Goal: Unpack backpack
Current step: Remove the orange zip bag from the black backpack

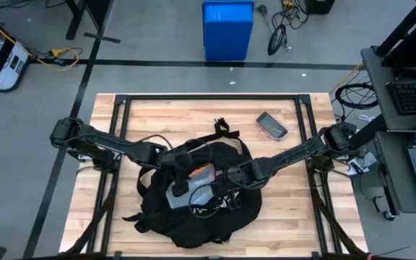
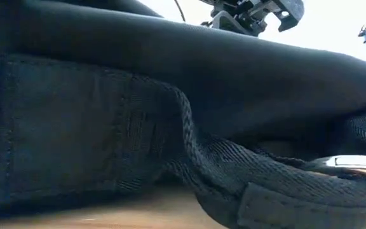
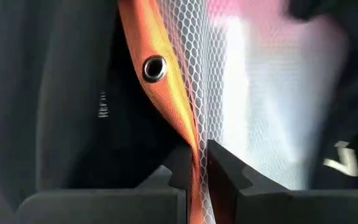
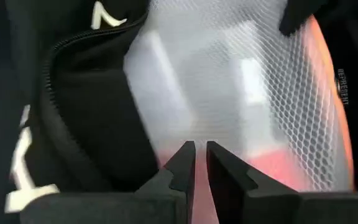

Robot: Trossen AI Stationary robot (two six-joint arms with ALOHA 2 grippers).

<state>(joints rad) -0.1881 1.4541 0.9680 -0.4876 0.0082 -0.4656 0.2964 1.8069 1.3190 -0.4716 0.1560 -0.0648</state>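
The black backpack (image 1: pixel 193 217) lies flat at the table's middle, its opening turned up; in the low view its fabric (image 2: pixel 170 76) fills the picture. A white mesh pouch with an orange edge (image 1: pixel 193 184) shows in the opening. My left gripper (image 1: pixel 181 170) reaches in from the table's left and is shut on the pouch's orange edge (image 3: pixel 166 93). My right gripper (image 1: pixel 227 178) reaches in from the right, its fingers (image 4: pixel 199 163) closed on the pouch's mesh (image 4: pixel 247 81). The pouch's lower part is hidden inside the backpack. My left gripper pinches the pouch's orange edge band (image 3: pixel 194 155) and the mesh beside it between its two fingers, a little below the metal eyelet (image 3: pixel 154 67). The band runs lengthwise through the fingers. My right gripper has a thin pinkish strip of the pouch (image 4: pixel 201 186) in the narrow gap between its two fingers, at the pouch's end nearest that arm. The mesh spreads out beyond the fingertips, next to the backpack's zip edge (image 4: pixel 86 43).
A dark phone-like object (image 1: pixel 271 125) lies on the wood at the far right. The backpack's straps (image 1: pixel 222 130) trail toward the far edge and one (image 2: pixel 234 172) lies along the near edge. A blue bin (image 1: pixel 227 29) stands on the floor beyond the table.
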